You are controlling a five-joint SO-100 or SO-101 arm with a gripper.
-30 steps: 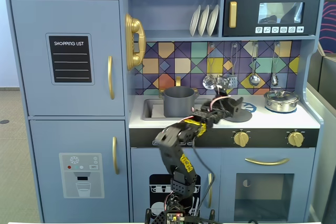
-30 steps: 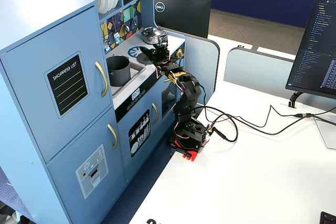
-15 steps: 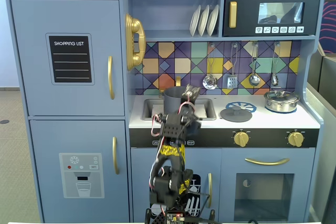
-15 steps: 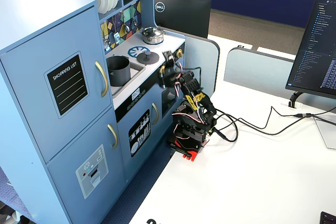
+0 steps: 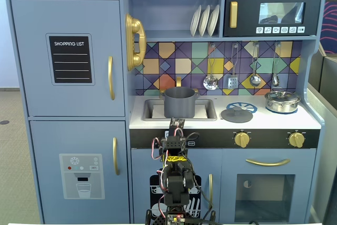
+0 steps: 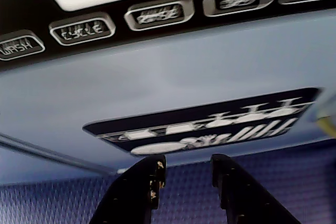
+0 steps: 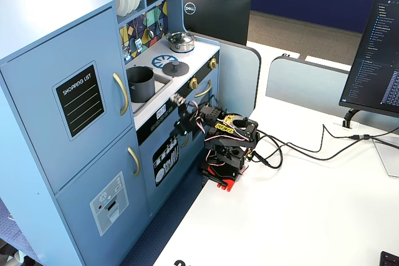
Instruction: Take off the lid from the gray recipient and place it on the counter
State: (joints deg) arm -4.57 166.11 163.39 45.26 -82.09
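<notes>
The black arm is folded low over its base, its two-finger gripper (image 6: 186, 179) facing the blue dishwasher door front (image 6: 173, 98) below the white tabletop (image 5: 316, 122). The fingers (image 6: 149, 182) stand slightly apart with nothing between them. The toy kitchen stands beside a white desk (image 7: 299, 216). The flat round dark-gray lid (image 5: 237, 114) lies on the tabletop beside the printed burner, well above and apart from the fingers. The uncovered matte dark-gray cylindrical pot (image 5: 179, 102) sits in the sink.
</notes>
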